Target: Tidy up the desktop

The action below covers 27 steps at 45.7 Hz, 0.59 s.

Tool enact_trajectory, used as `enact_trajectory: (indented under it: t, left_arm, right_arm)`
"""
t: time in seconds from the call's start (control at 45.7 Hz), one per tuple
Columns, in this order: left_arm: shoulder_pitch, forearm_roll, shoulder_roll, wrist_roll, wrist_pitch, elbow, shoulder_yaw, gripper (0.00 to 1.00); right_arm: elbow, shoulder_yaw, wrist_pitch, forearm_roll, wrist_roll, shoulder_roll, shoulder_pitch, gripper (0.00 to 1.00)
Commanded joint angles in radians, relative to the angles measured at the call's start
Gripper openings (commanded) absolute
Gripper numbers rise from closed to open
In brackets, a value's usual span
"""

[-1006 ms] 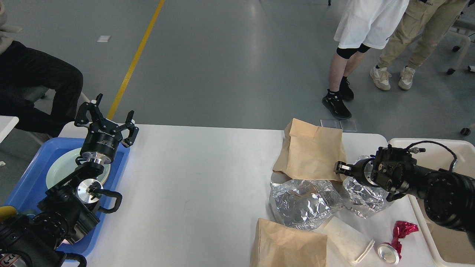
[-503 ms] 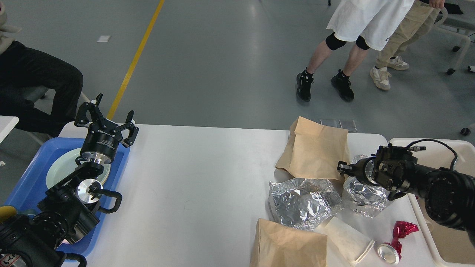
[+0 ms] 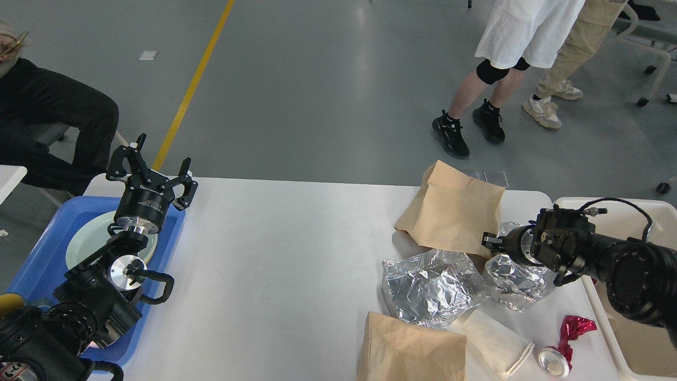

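Note:
The white desktop [image 3: 291,254] carries litter on its right part. A brown paper bag [image 3: 455,211] is tilted up at the far right, and my right gripper [image 3: 489,242] holds its lower right edge, shut on it. Below it lie two crumpled foil wrappers [image 3: 431,283] [image 3: 515,283], a second brown bag [image 3: 410,349], a lying white paper cup [image 3: 497,344] and a crushed red can [image 3: 563,344]. My left gripper [image 3: 153,169] is open and empty above the far corner of the blue tray [image 3: 37,254].
A pale plate [image 3: 87,238] lies in the blue tray. A cream-white bin [image 3: 608,202] stands at the table's right edge under my right arm. Two people stand on the floor beyond the table, and one sits at the far left.
My right gripper has drawn slightly right, and the brown paper bag has shifted right and tilted up with it. The people behind have stepped about. The left arm has not moved.

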Motion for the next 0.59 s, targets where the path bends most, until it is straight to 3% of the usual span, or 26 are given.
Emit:
enact_trajectory:
  t: [0.0, 0.131, 0.569]
  left_arm:
    - [0.0, 0.0, 0.001, 0.0, 0.0, 0.0, 0.0, 0.96]
    - [0.0, 0.0, 0.001, 0.0, 0.0, 0.0, 0.0, 0.96]
    - [0.0, 0.0, 0.001, 0.0, 0.0, 0.0, 0.0, 0.96]
  right_arm:
    - [0.0, -0.001, 0.002, 0.0, 0.0, -0.007, 0.002, 0.0]
    - [0.003, -0.003, 0.039, 0.0, 0.0, -0.03, 0.024, 0.0]
    - [0.08, -0.029, 0.392, 0.0, -0.002, -0.101, 0.199, 0.0]
